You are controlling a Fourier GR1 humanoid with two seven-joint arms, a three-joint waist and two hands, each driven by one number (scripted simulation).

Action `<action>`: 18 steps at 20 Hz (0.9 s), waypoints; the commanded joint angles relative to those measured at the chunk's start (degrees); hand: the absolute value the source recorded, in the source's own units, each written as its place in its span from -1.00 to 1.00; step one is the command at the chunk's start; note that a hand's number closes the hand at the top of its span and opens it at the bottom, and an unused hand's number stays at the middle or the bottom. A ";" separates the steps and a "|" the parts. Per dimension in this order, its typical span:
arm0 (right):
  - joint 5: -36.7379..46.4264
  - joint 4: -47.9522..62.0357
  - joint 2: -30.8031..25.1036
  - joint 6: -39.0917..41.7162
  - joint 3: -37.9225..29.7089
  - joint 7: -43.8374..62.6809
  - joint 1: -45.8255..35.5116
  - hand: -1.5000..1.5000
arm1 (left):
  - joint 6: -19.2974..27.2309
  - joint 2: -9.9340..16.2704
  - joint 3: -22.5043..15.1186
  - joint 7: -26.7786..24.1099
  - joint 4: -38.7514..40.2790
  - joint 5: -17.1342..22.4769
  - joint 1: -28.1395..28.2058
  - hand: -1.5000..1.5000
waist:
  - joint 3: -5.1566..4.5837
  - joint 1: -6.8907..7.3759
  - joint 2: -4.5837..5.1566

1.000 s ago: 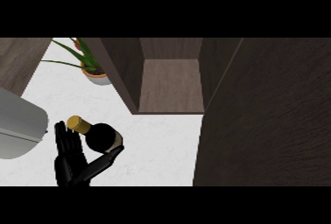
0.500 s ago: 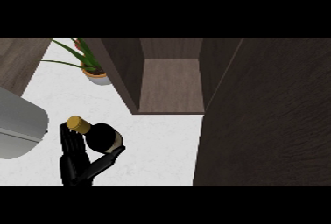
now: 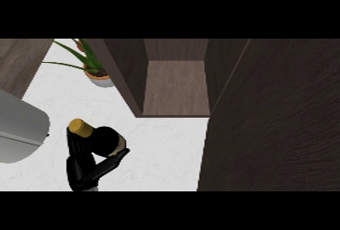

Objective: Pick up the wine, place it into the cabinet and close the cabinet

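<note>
- Sitting at the far left edge is a grey appliance [image 3: 16, 130], with a potted plant [image 3: 96, 74] farther back on the white desk [image 3: 166, 148].
- At the wine [image 3: 100, 138] near the lower left is the left hand [image 3: 86, 166], fingers [image 3: 79, 148] and thumb still open round the dark bottle; its gold cap [image 3: 81, 127] is pointing up toward the viewer.
- Lying far and to the right of the bottle is the open cabinet [image 3: 176, 85], its shelf bare.
- Standing open at the right is the cabinet door [image 3: 272, 121]; the carry probably needs to go rightward and away, bottle upright.
- The right hand is not showing.
</note>
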 commanded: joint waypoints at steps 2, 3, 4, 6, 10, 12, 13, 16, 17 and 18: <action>-4.37 -8.03 -0.60 0.53 -0.94 3.21 2.13 -1.00 | 1.50 -0.31 -0.76 -3.46 4.23 3.56 -4.42 -1.00 | -0.01 -0.23 0.00; -1.21 -8.26 1.06 2.42 2.46 -3.48 9.33 -1.00 | -0.44 -0.31 -1.27 -2.31 -0.60 2.95 0.42 -1.00 | 0.04 -0.12 -0.06; -5.03 -7.58 0.14 0.52 -1.28 1.87 3.53 -1.00 | -1.13 -0.31 2.31 -3.14 6.37 2.59 -5.31 -1.00 | 0.00 -0.19 0.02; -5.37 -7.34 0.37 1.50 -1.25 -0.18 5.71 -1.00 | -4.79 -0.27 2.45 -3.69 7.44 3.80 -5.54 -1.00 | 0.01 -0.22 0.01; -1.40 -9.44 1.27 -1.43 2.49 5.12 2.59 -1.00 | -10.55 -0.17 0.62 -5.83 10.55 4.35 -5.33 1.00 | -0.04 -0.29 -0.04; -3.04 -7.58 0.46 0.67 -0.05 1.28 4.60 -1.00 | -9.69 2.20 0.44 -5.48 9.64 1.99 -6.02 1.00 | 0.01 -0.17 -0.01; -3.54 -7.65 0.17 0.06 -0.29 3.57 2.48 -1.00 | -9.32 -0.07 -1.26 -7.55 10.76 0.59 -5.32 1.00 | 0.00 -0.14 -0.01; -4.15 -6.08 0.14 0.41 -1.39 2.19 1.74 -1.00 | -6.04 -0.28 -3.48 -9.66 14.34 0.33 -8.30 1.00 | 0.00 -0.20 0.03; -3.36 -5.51 0.69 1.26 -0.59 -0.41 4.96 -1.00 | -11.58 3.26 -2.36 -6.62 12.50 -0.89 -6.74 1.00 | 0.02 -0.15 -0.01; -2.36 -6.97 1.36 -0.47 0.36 1.70 3.13 -1.00 | -15.21 8.23 -3.78 -1.34 8.35 -0.34 -5.63 1.00 | 0.03 -0.13 -0.19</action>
